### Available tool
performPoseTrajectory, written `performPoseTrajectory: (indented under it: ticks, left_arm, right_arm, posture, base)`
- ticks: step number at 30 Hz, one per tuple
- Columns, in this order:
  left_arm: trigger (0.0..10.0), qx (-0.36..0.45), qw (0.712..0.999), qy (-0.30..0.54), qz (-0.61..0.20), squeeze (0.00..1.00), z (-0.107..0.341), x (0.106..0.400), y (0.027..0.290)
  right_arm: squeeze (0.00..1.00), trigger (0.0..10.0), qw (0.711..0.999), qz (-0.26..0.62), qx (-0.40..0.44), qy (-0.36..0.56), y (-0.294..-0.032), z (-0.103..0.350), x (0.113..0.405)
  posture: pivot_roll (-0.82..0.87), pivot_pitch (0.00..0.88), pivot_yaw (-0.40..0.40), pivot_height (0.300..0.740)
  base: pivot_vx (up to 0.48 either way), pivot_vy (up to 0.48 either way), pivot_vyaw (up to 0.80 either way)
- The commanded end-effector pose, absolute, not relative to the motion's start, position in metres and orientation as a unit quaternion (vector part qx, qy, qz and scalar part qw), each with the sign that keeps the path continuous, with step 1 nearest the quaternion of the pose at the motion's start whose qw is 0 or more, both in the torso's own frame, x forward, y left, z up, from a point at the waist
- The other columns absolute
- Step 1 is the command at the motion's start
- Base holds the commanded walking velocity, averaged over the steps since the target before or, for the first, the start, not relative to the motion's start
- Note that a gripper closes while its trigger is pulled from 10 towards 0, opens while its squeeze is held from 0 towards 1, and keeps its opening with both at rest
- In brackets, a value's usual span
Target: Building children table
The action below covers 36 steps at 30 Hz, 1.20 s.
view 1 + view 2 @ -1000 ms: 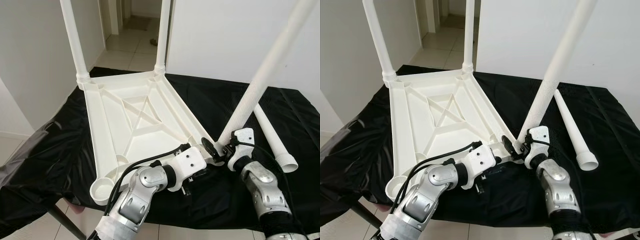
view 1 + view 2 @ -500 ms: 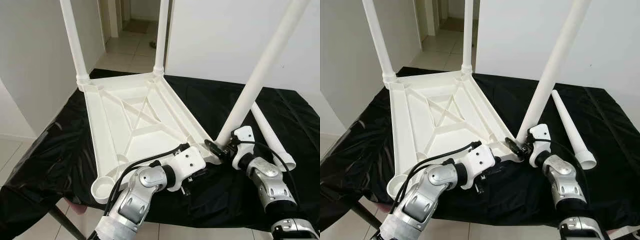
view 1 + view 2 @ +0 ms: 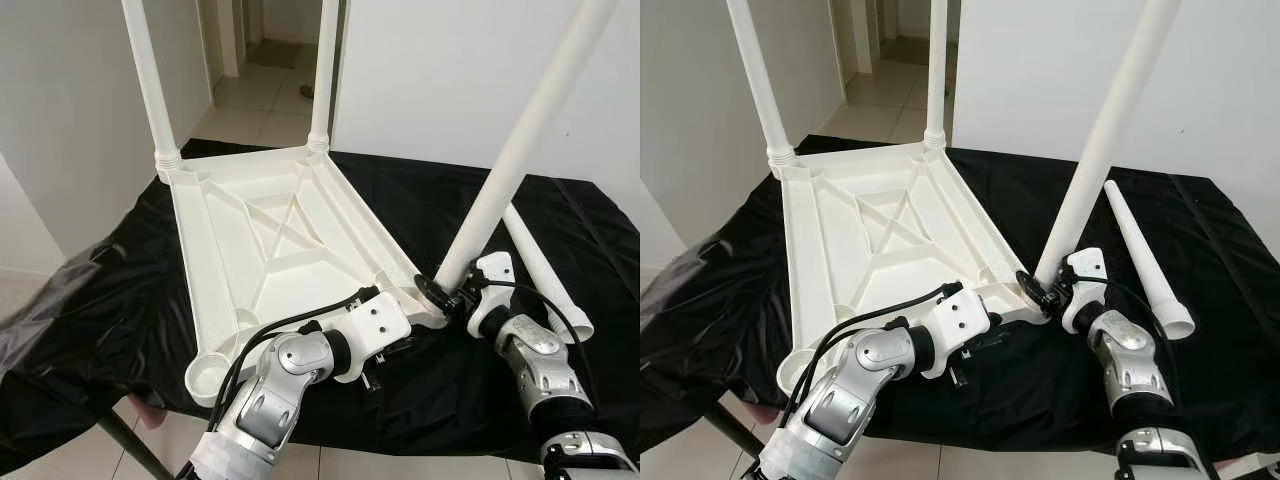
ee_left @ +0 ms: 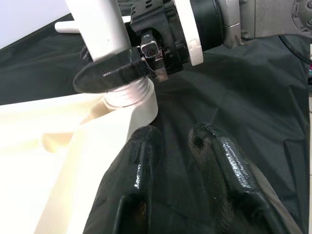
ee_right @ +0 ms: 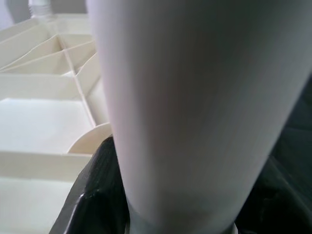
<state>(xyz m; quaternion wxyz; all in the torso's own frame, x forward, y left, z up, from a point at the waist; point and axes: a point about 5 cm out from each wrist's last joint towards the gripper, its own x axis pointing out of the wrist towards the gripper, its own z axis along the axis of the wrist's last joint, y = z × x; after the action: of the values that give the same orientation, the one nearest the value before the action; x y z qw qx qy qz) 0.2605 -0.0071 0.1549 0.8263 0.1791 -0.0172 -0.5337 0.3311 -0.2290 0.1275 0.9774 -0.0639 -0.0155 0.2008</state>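
Bare black cloth [image 3: 450, 380] lies free beside the tabletop [image 3: 270, 250]; the tilted leg [image 3: 500, 180] blocks its near corner.

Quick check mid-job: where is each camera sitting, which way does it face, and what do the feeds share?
Left eye, right eye: head, looking down at the upturned tabletop; both arms show.
Left wrist: along the left gripper, facing the leg held by the right gripper.
Right wrist: pressed against that leg; one black finger shows.
Shared: the leg at its corner socket.
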Motion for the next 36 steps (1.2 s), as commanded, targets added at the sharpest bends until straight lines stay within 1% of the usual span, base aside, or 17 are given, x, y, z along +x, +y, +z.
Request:
performPoseTrajectory:
  ticks: [1, 4, 6, 7, 9, 11, 15, 16, 19, 22, 23, 24, 27, 28, 29, 30, 36]
  left_arm:
    - [10.0, 0.163, 0.867, -0.031, -0.47, 0.0, 0.159, 0.265, -0.01]
    - [10.0, 0.162, 0.868, -0.031, -0.468, 0.0, 0.159, 0.265, -0.01]
    - [10.0, 0.161, 0.869, -0.031, -0.468, 0.0, 0.159, 0.264, -0.01]
    - [10.0, 0.16, 0.869, -0.03, -0.468, 0.0, 0.158, 0.264, -0.01]
    - [10.0, 0.16, 0.869, -0.03, -0.468, 0.0, 0.158, 0.264, -0.01]
    - [10.0, 0.161, 0.868, -0.029, -0.469, 0.0, 0.158, 0.263, -0.011]
    - [10.0, 0.161, 0.864, -0.03, -0.476, 0.0, 0.156, 0.261, -0.013]
    - [10.0, 0.161, 0.864, -0.03, -0.476, 0.0, 0.156, 0.261, -0.013]
    - [10.0, 0.158, 0.864, -0.031, -0.478, 0.0, 0.158, 0.265, -0.011]
    - [10.0, 0.161, 0.865, -0.035, -0.475, 0.0, 0.16, 0.269, -0.01]
    - [10.0, 0.161, 0.865, -0.035, -0.475, 0.0, 0.16, 0.269, -0.01]
    - [10.0, 0.163, 0.866, -0.038, -0.472, 0.0, 0.161, 0.271, -0.009]
    - [10.0, 0.164, 0.867, -0.04, -0.469, 0.0, 0.162, 0.273, -0.008]
    - [10.0, 0.166, 0.868, -0.042, -0.465, 0.0, 0.162, 0.276, -0.007]
    - [10.0, 0.17, 0.872, -0.046, -0.457, 0.0, 0.163, 0.278, -0.006]
    - [10.0, 0.172, 0.876, -0.051, -0.449, 0.0, 0.164, 0.281, -0.005]
    - [10.0, 0.183, 0.884, -0.067, -0.425, 0.0, 0.168, 0.285, -0.003]
  right_arm:
    - [0.0, 0.0, 0.985, 0.161, -0.066, -0.009, -0.236, 0.123, 0.329]
    - [0.0, 0.0, 0.994, 0.099, -0.052, -0.015, -0.231, 0.12, 0.327]
    - [0.0, 0.0, 0.995, 0.083, -0.049, -0.013, -0.229, 0.118, 0.327]
    - [0.0, 0.0, 0.998, 0.053, -0.032, -0.013, -0.226, 0.117, 0.328]
    - [0.0, 0.0, 0.998, 0.053, -0.032, -0.013, -0.226, 0.117, 0.328]
    - [0.0, 0.0, 1.0, 0.001, -0.024, -0.003, -0.221, 0.113, 0.328]
    - [0.0, 0.0, 0.996, -0.086, -0.009, -0.008, -0.212, 0.112, 0.327]
    - [0.0, 0.0, 0.996, -0.086, -0.009, -0.008, -0.212, 0.112, 0.327]
    - [0.0, 0.0, 0.99, -0.141, -0.007, -0.009, -0.204, 0.112, 0.323]
    - [0.0, 0.0, 0.984, -0.18, -0.002, -0.009, -0.198, 0.112, 0.32]
    - [0.0, 0.0, 0.984, -0.18, -0.002, -0.009, -0.198, 0.112, 0.32]
    - [0.0, 0.8, 0.981, -0.192, -0.002, -0.009, -0.198, 0.112, 0.319]
    - [0.0, 0.8, 0.978, -0.208, -0.004, -0.008, -0.197, 0.113, 0.318]
    - [0.0, 10.0, 0.978, -0.207, -0.007, -0.01, -0.197, 0.114, 0.318]
    - [0.17, 10.0, 0.978, -0.209, -0.007, -0.012, -0.198, 0.115, 0.318]
    - [1.0, 10.0, 0.978, -0.207, -0.004, -0.016, -0.198, 0.115, 0.318]
    - [1.0, 10.0, 0.979, -0.204, 0.002, -0.026, -0.196, 0.119, 0.319]
  posture:
    - [-0.01, 0.031, -0.026, 0.74]
    - [-0.01, 0.034, -0.031, 0.74]
    - [-0.01, 0.035, -0.032, 0.74]
    - [-0.02, 0.037, -0.033, 0.74]
    - [-0.02, 0.037, -0.033, 0.74]
    - [-0.02, 0.045, -0.033, 0.74]
    - [-0.02, 0.056, -0.036, 0.74]
    - [-0.02, 0.056, -0.036, 0.74]
    - [-0.03, 0.059, -0.031, 0.74]
    - [-0.03, 0.062, -0.033, 0.74]
    - [-0.03, 0.062, -0.033, 0.74]
    - [-0.03, 0.062, -0.033, 0.74]
    - [-0.03, 0.062, -0.033, 0.74]
    - [-0.03, 0.06, -0.034, 0.74]
    - [-0.03, 0.054, -0.035, 0.74]
    - [-0.03, 0.052, -0.036, 0.74]
    - [-0.02, 0.05, -0.039, 0.74]
  base:
    - [0.0, 0.0, 0.0]
    - [0.0, 0.0, 0.0]
    - [0.0, 0.0, 0.0]
    - [0.0, 0.0, 0.0]
    - [0.0, 0.0, 0.0]
    - [0.0, 0.0, 0.0]
    - [0.0, 0.0, 0.0]
    - [0.0, 0.0, 0.0]
    - [0.0, 0.0, 0.0]
    - [0.0, 0.0, 0.0]
    - [0.0, 0.0, 0.0]
    - [0.0, 0.0, 0.0]
    - [0.0, 0.0, 0.0]
    - [0.0, 0.0, 0.0]
    - [0.0, 0.0, 0.0]
    - [0.0, 0.0, 0.0]
    - [0.0, 0.0, 0.0]
